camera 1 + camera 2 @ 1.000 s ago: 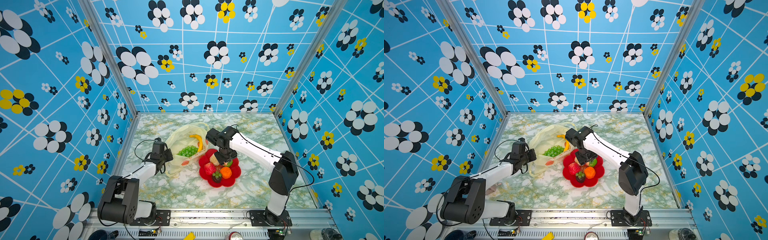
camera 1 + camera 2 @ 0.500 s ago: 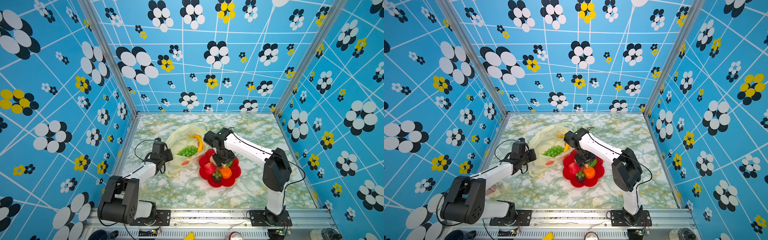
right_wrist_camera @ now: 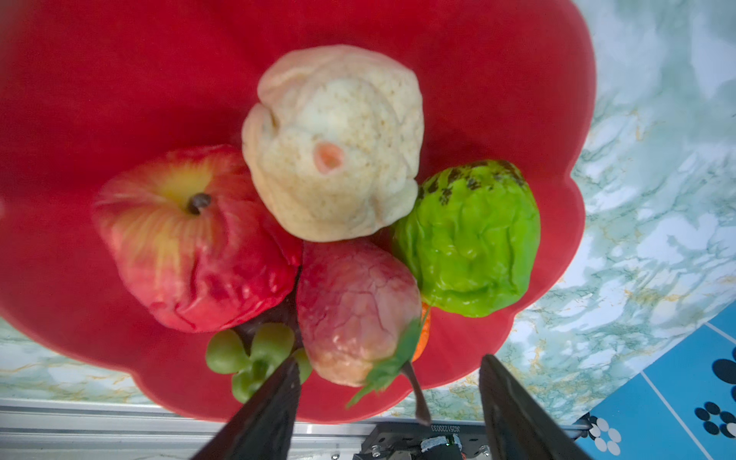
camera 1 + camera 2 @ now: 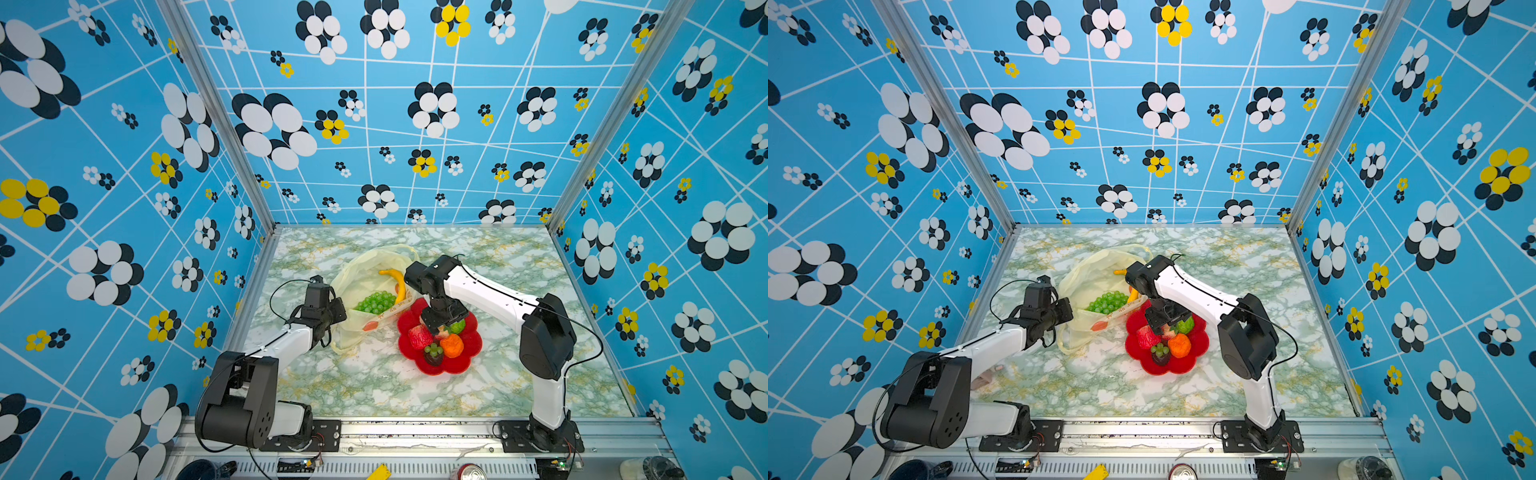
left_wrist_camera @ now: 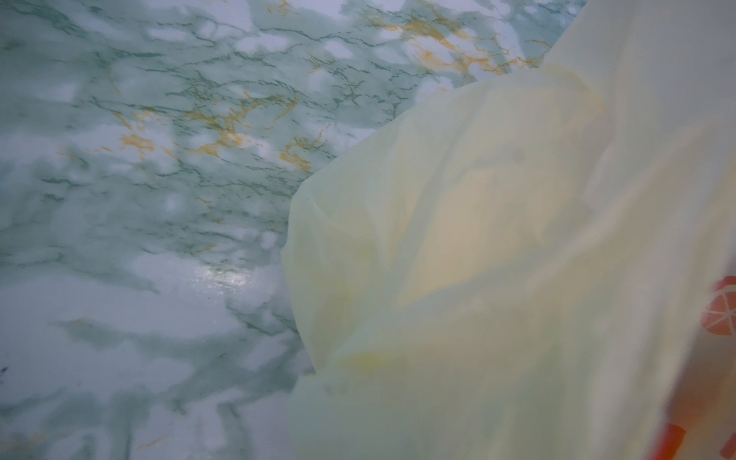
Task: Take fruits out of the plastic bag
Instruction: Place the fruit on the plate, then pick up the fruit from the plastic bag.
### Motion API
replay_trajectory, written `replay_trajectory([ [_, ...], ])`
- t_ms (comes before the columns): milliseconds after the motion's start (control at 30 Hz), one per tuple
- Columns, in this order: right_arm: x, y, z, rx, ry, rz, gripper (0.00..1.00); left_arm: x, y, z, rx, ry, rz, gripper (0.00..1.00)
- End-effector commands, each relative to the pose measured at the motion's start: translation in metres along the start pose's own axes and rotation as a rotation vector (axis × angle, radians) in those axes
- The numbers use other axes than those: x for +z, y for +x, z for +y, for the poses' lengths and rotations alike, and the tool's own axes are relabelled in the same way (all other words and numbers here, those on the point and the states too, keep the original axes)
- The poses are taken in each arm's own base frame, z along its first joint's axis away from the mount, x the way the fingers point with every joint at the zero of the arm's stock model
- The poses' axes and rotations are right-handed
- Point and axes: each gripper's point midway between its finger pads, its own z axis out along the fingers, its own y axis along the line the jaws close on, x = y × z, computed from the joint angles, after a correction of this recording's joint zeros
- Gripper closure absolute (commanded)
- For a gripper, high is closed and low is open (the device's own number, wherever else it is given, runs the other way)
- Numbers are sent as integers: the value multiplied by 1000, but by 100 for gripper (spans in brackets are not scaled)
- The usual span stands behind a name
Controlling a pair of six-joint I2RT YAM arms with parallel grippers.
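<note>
The pale-yellow plastic bag [image 4: 365,270] [image 4: 1092,274] lies open on the marble table, and its film fills the left wrist view [image 5: 498,239]. A green grape bunch [image 4: 375,302] and a yellow banana [image 4: 397,282] lie inside it. My left gripper [image 4: 336,316] is at the bag's left edge, shut on the film; its fingers are hidden. My right gripper [image 4: 441,323] [image 3: 390,360] hangs open just above the fruits on the red plate [image 4: 457,365], with nothing held. Under it lie a cream piece [image 3: 334,143], a red apple [image 3: 191,239], a bumpy green fruit [image 3: 470,239] and a pinkish fruit [image 3: 354,306].
On the red flower-shaped plate [image 4: 1183,368] also sit an orange [image 4: 1179,345] and a dark purple piece [image 4: 1160,358] with small green grapes. The plate touches the bag's right side. Blue patterned walls close in three sides; a metal rail [image 4: 415,432] runs along the front.
My right gripper's jaws have spread wider over the plate, and that arm's elbow has swung a little leftward. The left arm and the bag have stayed still.
</note>
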Motion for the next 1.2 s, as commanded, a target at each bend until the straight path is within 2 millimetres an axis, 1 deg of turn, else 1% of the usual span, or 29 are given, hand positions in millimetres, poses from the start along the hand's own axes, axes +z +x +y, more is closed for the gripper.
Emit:
replay_trajectory([
  [0,-31,2,-10,2,44,-57,27,-4,-9,-12,32,32,-19,100],
  [100,-57,-8,-16,11,90,-144,27,-5,-9,-17,50,39,-22,100],
  [167,-72,-23,-10,14,71,-215,27,-6,-10,-20,65,43,-28,100],
  [267,-90,-55,6,25,4,-320,28,-7,-10,-25,85,48,-28,100],
  [333,-95,-78,23,16,-63,-357,28,-7,-9,-26,89,50,-23,100],
  [433,-99,-108,45,15,-137,-382,32,-8,-9,-26,88,48,-21,100],
  [467,-95,-118,53,17,-155,-381,33,-8,-9,-26,88,49,-22,100],
  [500,-97,-127,60,21,-181,-391,35,-8,-9,-26,88,49,-23,100],
  [567,-93,-143,72,28,-219,-403,38,-8,-10,-26,87,50,-25,100],
  [633,-87,-158,77,44,-222,-423,41,-8,-9,-26,85,49,-23,100],
  [700,-75,-170,79,67,-225,-423,43,-8,-9,-26,83,48,-22,100],
  [767,-60,-179,75,106,-225,-411,46,-8,-9,-25,85,46,-23,100],
  [900,-30,-194,58,189,-221,-383,49,-7,-7,-26,83,48,-17,100],
  [1033,-9,-207,54,219,-231,-383,51,-6,-7,-27,85,50,-14,100],
  [1167,9,-214,53,251,-225,-366,53,-5,-6,-27,85,51,-8,100],
])
